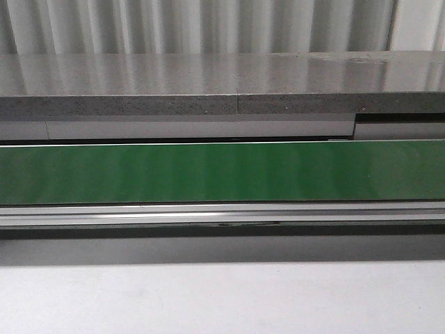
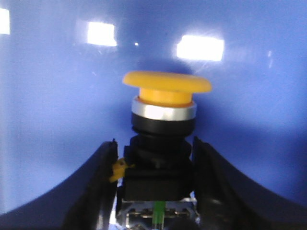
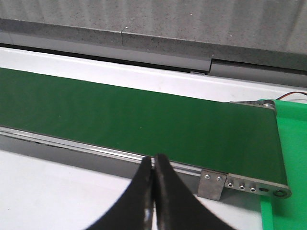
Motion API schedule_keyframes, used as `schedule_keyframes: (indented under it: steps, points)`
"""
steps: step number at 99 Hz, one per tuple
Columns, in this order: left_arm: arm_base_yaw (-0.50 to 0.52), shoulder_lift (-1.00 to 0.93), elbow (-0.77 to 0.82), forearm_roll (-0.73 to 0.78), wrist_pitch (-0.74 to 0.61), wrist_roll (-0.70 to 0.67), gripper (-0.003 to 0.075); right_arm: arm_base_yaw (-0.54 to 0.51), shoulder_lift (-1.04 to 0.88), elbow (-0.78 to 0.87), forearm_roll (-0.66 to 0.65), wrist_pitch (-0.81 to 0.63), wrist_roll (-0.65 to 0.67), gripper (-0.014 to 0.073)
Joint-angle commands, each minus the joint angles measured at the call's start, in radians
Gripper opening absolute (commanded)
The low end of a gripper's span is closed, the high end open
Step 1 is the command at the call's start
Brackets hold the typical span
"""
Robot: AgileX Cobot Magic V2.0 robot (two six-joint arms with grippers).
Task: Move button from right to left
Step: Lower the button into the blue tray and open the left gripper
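The button [image 2: 163,103] shows only in the left wrist view: yellow-orange cap, silver ring, black collar, clear rear block with a green mark. My left gripper [image 2: 156,153] is shut on the button's black body, one black finger [image 2: 96,191] on each side, with the cap pointing at a blue surface [image 2: 48,120] close in front. My right gripper [image 3: 154,160] is shut and empty, held above the white table near the front rail of the green conveyor belt [image 3: 144,124]. Neither gripper shows in the front view.
The green belt [image 1: 222,170] runs across the front view with a metal rail [image 1: 222,212] before it and a grey shelf [image 1: 222,83] behind. The belt's right end has a metal bracket [image 3: 212,184]; a green mat [image 3: 292,143] lies beyond it.
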Motion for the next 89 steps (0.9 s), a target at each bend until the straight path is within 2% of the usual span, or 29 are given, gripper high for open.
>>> schedule_keyframes:
  steps: [1,17,21,26,35,50,63,70,89]
  points:
    - [0.002,-0.053,-0.023,0.013,-0.008,0.001,0.0203,0.002,0.008,-0.024,0.008,-0.079,-0.004,-0.0066]
    - [0.004,-0.053,-0.027,0.013,-0.012,0.001,0.0507,0.002,0.008,-0.024,0.008,-0.079,-0.004,-0.0066]
    - [0.004,-0.055,-0.027,0.013,-0.012,0.001,0.0542,0.002,0.008,-0.024,0.008,-0.079,-0.004,-0.0066]
    - [0.004,-0.057,-0.027,0.011,-0.010,0.001,0.0542,0.002,0.008,-0.024,0.008,-0.079,-0.004,-0.0066]
    - [0.002,-0.082,-0.027,0.009,-0.019,0.001,0.0483,0.002,0.008,-0.024,0.008,-0.079,-0.004,-0.0066]
    - [0.002,-0.172,-0.027,-0.006,-0.068,-0.015,0.0319,0.002,0.008,-0.024,0.008,-0.079,-0.004,-0.0066]
    - [0.000,-0.261,-0.027,-0.094,-0.106,-0.015,0.0085,0.002,0.008,-0.024,0.008,-0.079,-0.004,-0.0066]
    - [-0.016,-0.298,-0.025,-0.120,-0.113,-0.015,-0.0016,0.002,0.008,-0.024,0.008,-0.079,-0.004,-0.0066]
    - [-0.100,-0.402,0.014,-0.120,-0.166,-0.081,-0.0020,0.002,0.008,-0.024,0.008,-0.079,-0.004,-0.0066]
